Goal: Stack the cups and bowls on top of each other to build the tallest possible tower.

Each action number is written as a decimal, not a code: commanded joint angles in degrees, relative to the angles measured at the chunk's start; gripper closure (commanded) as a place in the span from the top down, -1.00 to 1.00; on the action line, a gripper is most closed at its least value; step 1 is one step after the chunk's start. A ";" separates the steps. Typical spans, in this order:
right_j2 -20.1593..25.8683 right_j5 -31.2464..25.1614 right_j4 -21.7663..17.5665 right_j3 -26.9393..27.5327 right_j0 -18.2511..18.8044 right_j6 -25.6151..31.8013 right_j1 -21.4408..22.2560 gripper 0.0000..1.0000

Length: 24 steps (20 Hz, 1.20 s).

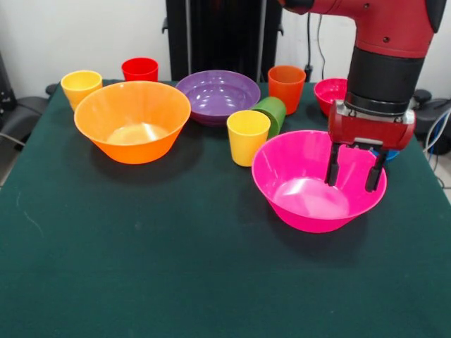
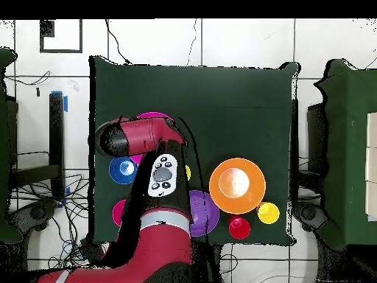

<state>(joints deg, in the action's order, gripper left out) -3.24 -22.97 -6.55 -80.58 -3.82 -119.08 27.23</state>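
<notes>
Hot pink bowl (image 1: 310, 190) beneath parted gripper (image 1: 355, 169).

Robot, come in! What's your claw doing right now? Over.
Claw open, empty, over pink bowl. Nothing stacked yet. Yellow cup stands close beside bowl.

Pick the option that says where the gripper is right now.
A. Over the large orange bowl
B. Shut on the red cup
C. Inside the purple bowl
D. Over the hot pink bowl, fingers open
D. In the front view the gripper hangs over the hot pink bowl, its two fingers spread apart with nothing between them.
</notes>
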 commanded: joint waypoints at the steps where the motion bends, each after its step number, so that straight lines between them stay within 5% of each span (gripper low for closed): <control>1: 6.12 -1.21 -0.63 -5.02 0.38 -1.85 0.80 1.00; 24: 4.30 1.61 1.18 -2.97 -3.03 -7.39 -2.04 1.00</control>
<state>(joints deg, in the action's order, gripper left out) -3.00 -22.97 -6.38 -81.41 -5.36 -119.08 29.58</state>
